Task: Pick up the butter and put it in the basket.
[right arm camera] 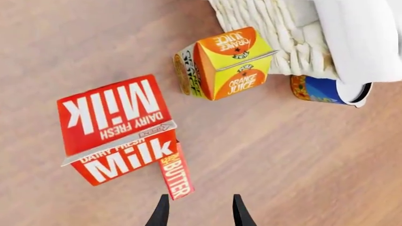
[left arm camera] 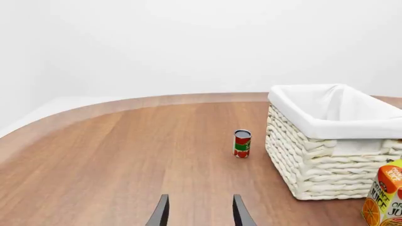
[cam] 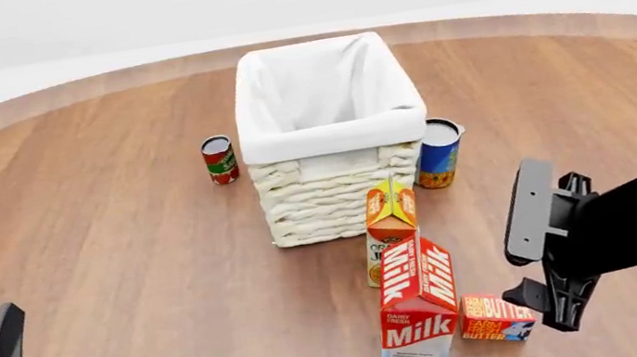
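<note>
The round-edged brown wooden table [cam: 101,228] has wide bare wood on its left half, while the items crowd the middle and right. The large cream-white woven wicker basket [cam: 338,185] with its white cloth liner stands centre-far. Close before it stand the orange-and-yellow juice carton [cam: 390,215] and the tall red-and-white Milk carton [cam: 420,319]. The small flat red-orange butter box [cam: 497,316] lies just right of the milk, near the front edge. The right gripper [right arm camera: 199,212], fingers spread with nothing between them, hovers just beside the butter; its wrist view shows the butter tucked against the milk's base. The left gripper [left arm camera: 199,214], also spread, sits well apart at the front-left; its view best shows the open tabletop around the small red-and-green can [left arm camera: 242,143]. A blue can [cam: 438,153] touches the basket's right corner.
</note>
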`<move>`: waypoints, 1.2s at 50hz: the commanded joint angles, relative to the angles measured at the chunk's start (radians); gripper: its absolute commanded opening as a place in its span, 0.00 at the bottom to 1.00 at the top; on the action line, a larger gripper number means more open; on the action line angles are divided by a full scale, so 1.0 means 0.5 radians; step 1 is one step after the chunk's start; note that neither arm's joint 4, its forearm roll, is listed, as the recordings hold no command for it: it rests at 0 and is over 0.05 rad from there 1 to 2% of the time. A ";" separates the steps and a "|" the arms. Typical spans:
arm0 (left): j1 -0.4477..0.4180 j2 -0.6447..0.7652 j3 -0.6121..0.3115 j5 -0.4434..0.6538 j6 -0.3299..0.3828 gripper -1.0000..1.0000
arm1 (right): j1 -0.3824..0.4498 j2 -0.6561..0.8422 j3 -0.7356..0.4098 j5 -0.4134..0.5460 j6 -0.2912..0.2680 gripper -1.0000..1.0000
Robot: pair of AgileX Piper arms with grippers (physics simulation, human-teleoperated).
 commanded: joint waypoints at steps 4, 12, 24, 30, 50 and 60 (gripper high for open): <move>0.000 0.000 0.000 0.000 0.000 1.00 | 0.027 0.018 0.041 -0.068 0.020 1.00; 0.000 0.000 0.000 0.000 0.000 1.00 | 0.040 0.023 0.070 -0.101 0.020 1.00; 0.000 0.000 0.000 0.000 0.000 1.00 | 0.065 0.067 0.130 -0.194 0.038 1.00; 0.000 0.000 0.000 0.000 0.000 1.00 | 0.075 0.074 0.159 -0.220 0.043 1.00; 0.000 0.000 0.000 0.000 0.000 1.00 | 0.081 0.139 0.210 -0.313 0.037 1.00; 0.000 0.000 0.000 0.000 0.000 1.00 | 0.099 0.188 0.245 -0.403 0.068 1.00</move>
